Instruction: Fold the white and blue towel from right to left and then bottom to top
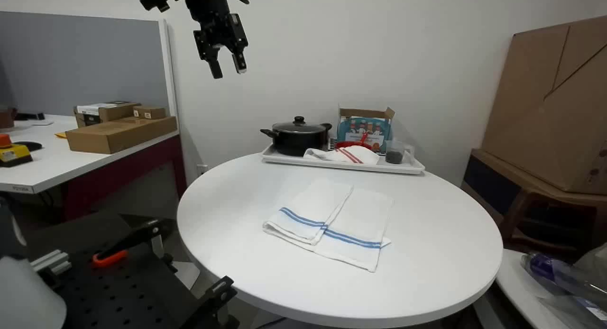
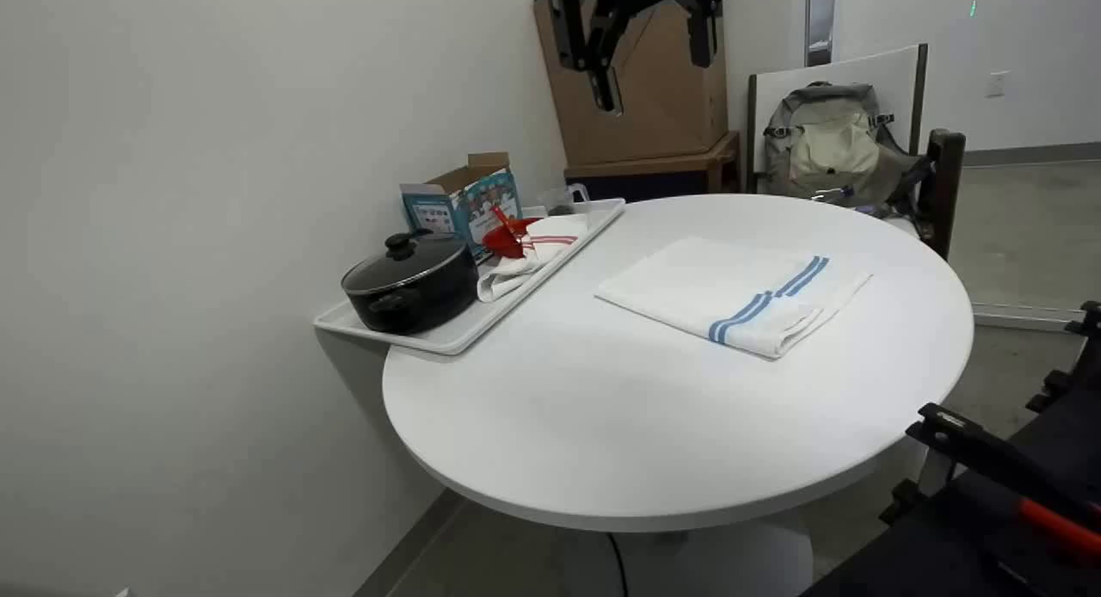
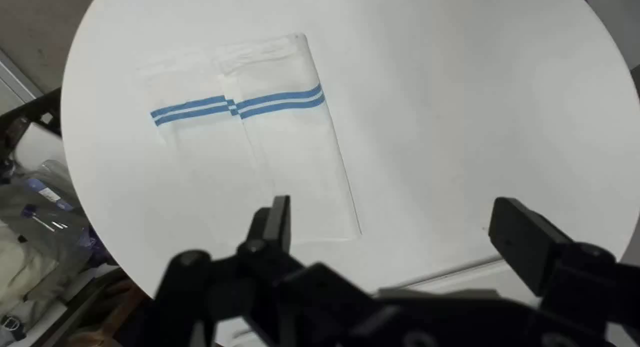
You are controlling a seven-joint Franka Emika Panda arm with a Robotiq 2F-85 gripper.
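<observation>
The white and blue towel (image 1: 360, 215) lies flat on the round white table, partly folded. In an exterior view its left part is a layered flap whose edge runs down the middle, and the blue stripes are slightly offset there. A small corner pokes out at its right edge. The towel also shows in an exterior view (image 2: 714, 279) and in the wrist view (image 3: 295, 157), where a finger hides part of it. My gripper (image 1: 229, 73) is open and empty, high above the table. It also shows in an exterior view (image 2: 656, 85) and in the wrist view (image 3: 393, 202), fingers wide apart.
A white tray (image 1: 284, 158) at the table's wall side holds a black lidded pot (image 1: 299, 137), a white and red cloth (image 1: 358, 154), a red bowl (image 2: 506, 238), a blue box (image 2: 490, 201) and a clear cup (image 1: 395, 153). A large cardboard box (image 1: 555, 111) stands beyond the table.
</observation>
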